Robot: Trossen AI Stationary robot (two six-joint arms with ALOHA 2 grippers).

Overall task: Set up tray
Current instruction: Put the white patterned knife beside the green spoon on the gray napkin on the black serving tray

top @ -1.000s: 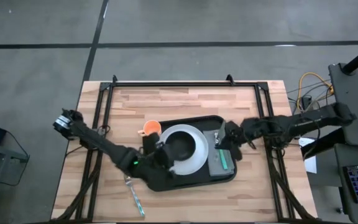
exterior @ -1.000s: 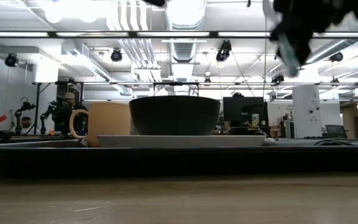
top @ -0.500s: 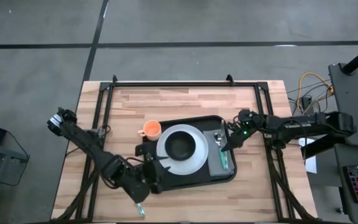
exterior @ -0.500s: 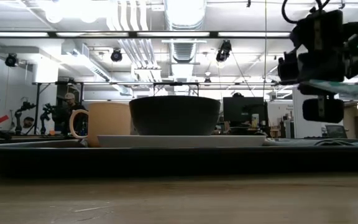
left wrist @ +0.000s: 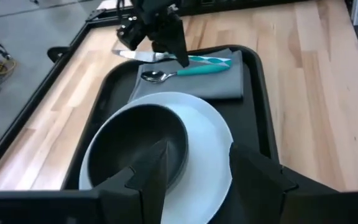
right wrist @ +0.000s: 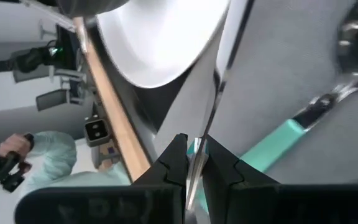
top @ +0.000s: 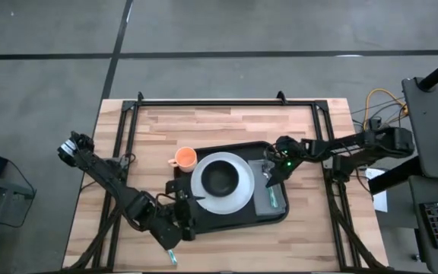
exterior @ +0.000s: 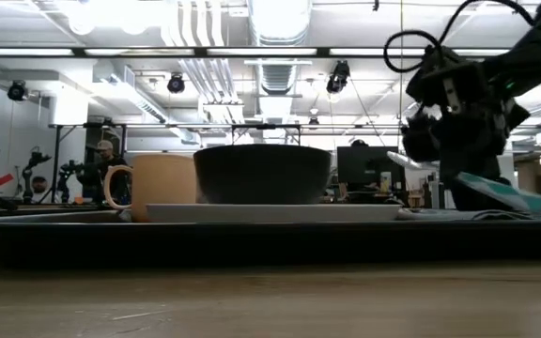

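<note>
High view. The black tray (top: pixel 230 217) lies at the middle of the wooden table (top: pixel 226 125). On it stand a white plate (top: pixel 238 199) carrying a dark bowl (top: pixel 220 179), and to their right a folded grey cloth (top: pixel 271 204) with a teal-handled spoon (top: pixel 273 194). An orange mug (top: pixel 185 158) sits at the tray's far left corner; whether it stands on the tray or just beside it is not clear here. One teal-handled utensil (top: pixel 168 253) lies on the bare table near the front edge. The left gripper (top: pixel 182 221) waits at the tray's near left rim; the right gripper (top: pixel 274 169) hangs over the cloth.

Low view. The mug (exterior: pixel 153 186), bowl (exterior: pixel 263 173) and plate (exterior: pixel 275 213) line up above the tray rim (exterior: pixel 252 240); the right gripper (exterior: pixel 444 127) hovers above the cloth end.

Left wrist view. The left gripper's fingers (left wrist: pixel 151 168) stand apart and empty. Only here is the spoon (left wrist: pixel 188 67) seen whole, lying across the cloth (left wrist: pixel 194 78), with a knife (left wrist: pixel 145 55) under the right gripper.

Right wrist view. The right gripper (right wrist: pixel 194 158) is closed on the knife's handle, a grip the high view hides.

Progress (a judgement): the setting is mostly laid; the knife remains to be put down and the stray utensil fetched.
</note>
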